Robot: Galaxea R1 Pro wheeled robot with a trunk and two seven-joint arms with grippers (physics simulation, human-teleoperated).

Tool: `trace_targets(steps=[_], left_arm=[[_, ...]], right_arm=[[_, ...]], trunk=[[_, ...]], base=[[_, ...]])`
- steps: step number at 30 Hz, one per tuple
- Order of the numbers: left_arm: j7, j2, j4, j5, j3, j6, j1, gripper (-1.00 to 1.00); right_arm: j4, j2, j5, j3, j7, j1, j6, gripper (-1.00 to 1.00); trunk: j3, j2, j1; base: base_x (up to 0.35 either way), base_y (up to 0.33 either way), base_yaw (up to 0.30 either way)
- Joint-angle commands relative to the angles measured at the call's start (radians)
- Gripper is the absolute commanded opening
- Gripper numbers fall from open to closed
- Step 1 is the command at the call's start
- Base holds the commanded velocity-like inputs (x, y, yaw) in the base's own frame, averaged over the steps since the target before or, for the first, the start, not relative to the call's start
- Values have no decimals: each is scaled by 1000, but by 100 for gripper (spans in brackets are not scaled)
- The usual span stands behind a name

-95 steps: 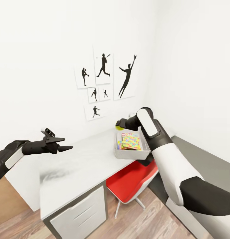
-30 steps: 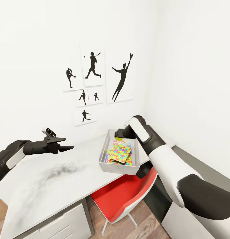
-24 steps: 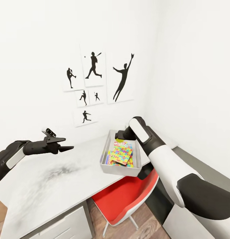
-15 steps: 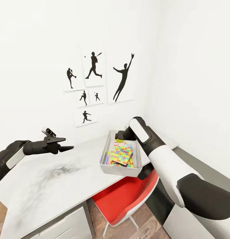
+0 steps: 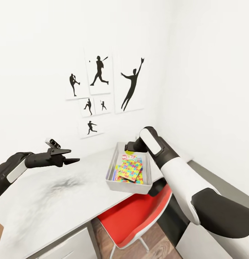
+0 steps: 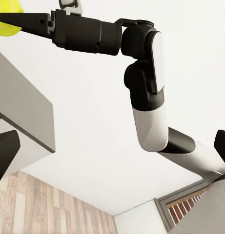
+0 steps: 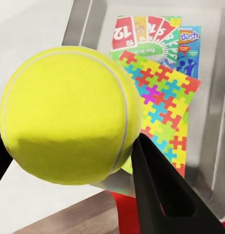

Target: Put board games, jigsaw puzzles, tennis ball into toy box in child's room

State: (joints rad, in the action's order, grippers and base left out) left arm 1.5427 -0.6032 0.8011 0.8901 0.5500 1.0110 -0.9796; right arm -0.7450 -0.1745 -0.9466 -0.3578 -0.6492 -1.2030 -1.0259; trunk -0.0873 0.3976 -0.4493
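Observation:
My right gripper (image 5: 128, 148) is shut on the yellow-green tennis ball (image 7: 71, 114) and holds it just above the far end of the pale grey toy box (image 5: 121, 186), which stands on the table (image 5: 49, 201). Inside the box a jigsaw puzzle (image 7: 161, 97) lies on top of a board game (image 7: 141, 34) printed with coloured cards and a blue one (image 7: 190, 44). The ball (image 6: 7, 24) also appears in the left wrist view, between the right fingers. My left gripper (image 5: 71, 156) hovers open over the table's left part, holding nothing.
A red chair (image 5: 135, 216) is tucked under the table right below the toy box. A low dark grey cabinet (image 5: 214, 183) runs along the right wall. Black silhouette sports pictures (image 5: 99, 90) hang on the wall behind the table.
The head view has shifted and the table looks nearer. My right gripper carried the ball from beside the box's far corner to over its far end. The left arm stayed put.

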Motion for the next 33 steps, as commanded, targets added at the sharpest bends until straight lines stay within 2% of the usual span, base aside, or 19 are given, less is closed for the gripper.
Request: trace_targets(steps=[1, 12, 18, 20, 25, 33], left_arm=[[7, -1, 0, 1, 5, 11, -2, 100], [7, 0, 0, 1, 5, 10, -2, 100], [7, 0, 0, 2, 5, 9, -2, 100], [7, 0, 0, 2, 5, 9, -2, 100], [7, -1, 0, 2, 6, 9, -2, 100], [7, 0, 0, 1, 6, 9, -2, 100]], right_arm=[[-1, 0, -12, -1, -13, -1, 0, -100], [16, 0, -9, -5, -13, 0, 8, -100], [32, 0, -9, -12, -12, 0, 46, -100], [49, 0, -8, -24, -12, 0, 61, -100], [81, 0, -10, -86, -5, 0, 105, -100], [86, 0, -11, -108, 19, 0, 114, -100]], trunk=[[-2, 2, -1], [-2, 2, -1], [-2, 2, -1], [-2, 2, -1], [-2, 2, -1], [-2, 2, -1]], base=[[36, -227, 0], [125, -158, 0], [58, -60, 0], [9, -9, 0], [3, -3, 0], [0, 0, 0]])
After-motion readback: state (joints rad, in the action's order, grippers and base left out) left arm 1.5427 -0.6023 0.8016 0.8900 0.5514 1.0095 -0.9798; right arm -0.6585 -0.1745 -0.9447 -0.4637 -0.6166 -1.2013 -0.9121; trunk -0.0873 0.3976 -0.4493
